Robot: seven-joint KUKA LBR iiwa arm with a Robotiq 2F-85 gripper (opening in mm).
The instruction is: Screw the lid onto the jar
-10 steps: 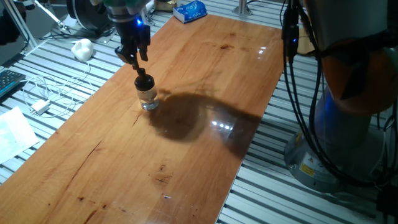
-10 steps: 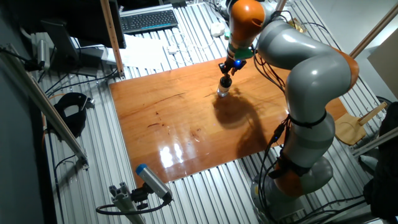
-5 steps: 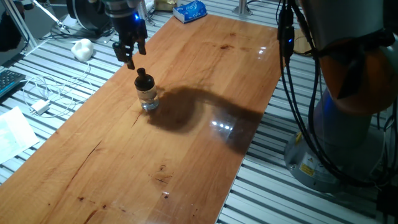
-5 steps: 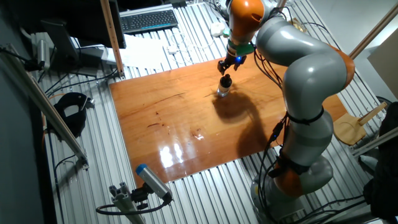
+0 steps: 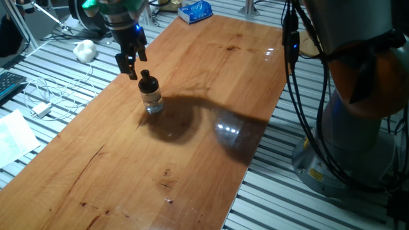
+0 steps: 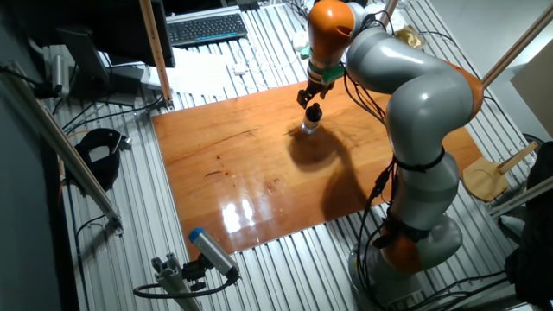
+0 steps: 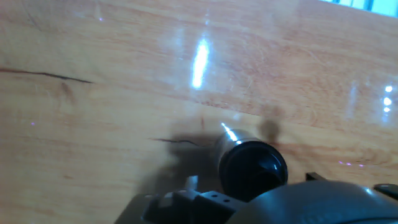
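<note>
Jar (image 5: 152, 102) stood upright on the wooden table (image 5: 192, 153), toward the far-left part of the board in one fixed view, near the left edge but not at it. Glass clear w/ bright glints; contents could not be made out, no fill visible. Lid (image 5: 148, 82) sat on top of the jar, black, rounded, w/ narrower knob uppermost. Whether threaded fully down: could not tell. In the other fixed view the jar (image 6: 308, 129) and lid (image 6: 313, 112) appeared as one small stack at the far side of the table (image 6: 251, 173). Hand view looked down on the lid (image 7: 252, 168), a dark glossy disc at lower centre-right, table grain all around it.

Gripper (image 5: 132, 64) hung above and to the left of the lid, not touching it; fingers apart, nothing between them. Same in the other fixed view: gripper (image 6: 308, 93) just above the stack, clear of it. Gripper housing filled the bottom edge of the hand view; fingertips not distinguishable there.

Surroundings, off the table on the slatted metal bench: white lumpy object (image 5: 84, 50) at far left, white cable w/ adapter (image 5: 42, 108), blue-and-white packet (image 5: 195, 11) at the far end, keyboard (image 6: 207, 28). Arm's shadow (image 5: 192, 115) lay on the board just right of the jar.
</note>
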